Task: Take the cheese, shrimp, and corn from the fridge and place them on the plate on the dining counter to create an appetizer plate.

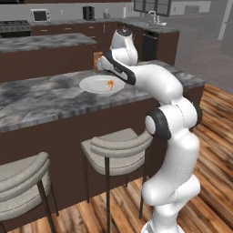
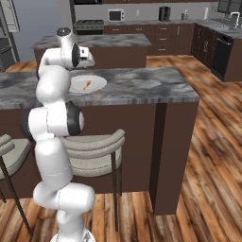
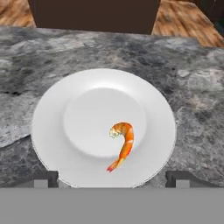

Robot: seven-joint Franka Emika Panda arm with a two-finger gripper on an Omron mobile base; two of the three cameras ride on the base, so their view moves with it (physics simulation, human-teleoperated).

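Note:
The shrimp (image 3: 122, 145), a small curled orange-pink piece, lies on the white plate (image 3: 65, 109), right of the plate's middle. The plate rests on the marbled dining counter (image 3: 197, 87). My gripper (image 3: 111, 181) hangs open just above the plate's near rim, with its two fingertips (image 3: 43, 179) wide apart and nothing between them. From the base views the plate (image 1: 93, 84) (image 2: 97, 82) with the shrimp (image 1: 109, 84) (image 2: 87, 85) sits under my bent hand (image 2: 86, 56). The cheese and the corn are out of view. A grey shelved strip at the far left edge may be the fridge (image 2: 5, 33).
Grey cushioned stools (image 1: 120, 145) (image 1: 22, 175) (image 2: 94, 144) stand against the counter's dark front. A second marbled island (image 1: 45, 42) lies behind it. The counter's end (image 2: 189, 94) drops off to wooden floor on the right.

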